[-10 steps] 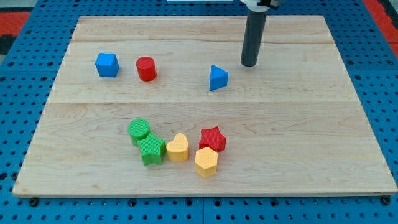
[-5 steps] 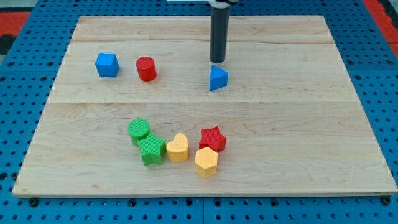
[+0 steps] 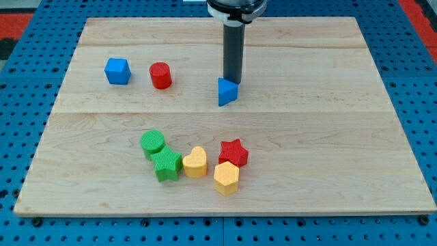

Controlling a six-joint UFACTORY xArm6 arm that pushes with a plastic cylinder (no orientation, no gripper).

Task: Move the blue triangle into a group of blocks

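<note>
The blue triangle lies near the board's middle, a little toward the view's top. My tip touches its upper right side. Toward the view's bottom sits a tight group: a green cylinder, a green star, a yellow heart, a red star and a yellow hexagon. The triangle stands well above this group, apart from it.
A blue cube and a red cylinder stand side by side at the view's upper left. The wooden board rests on a blue pegboard.
My tip moved left and then toward the view's bottom, against the blue triangle, which has slid a little left and down and turned. The other blocks have not moved.
</note>
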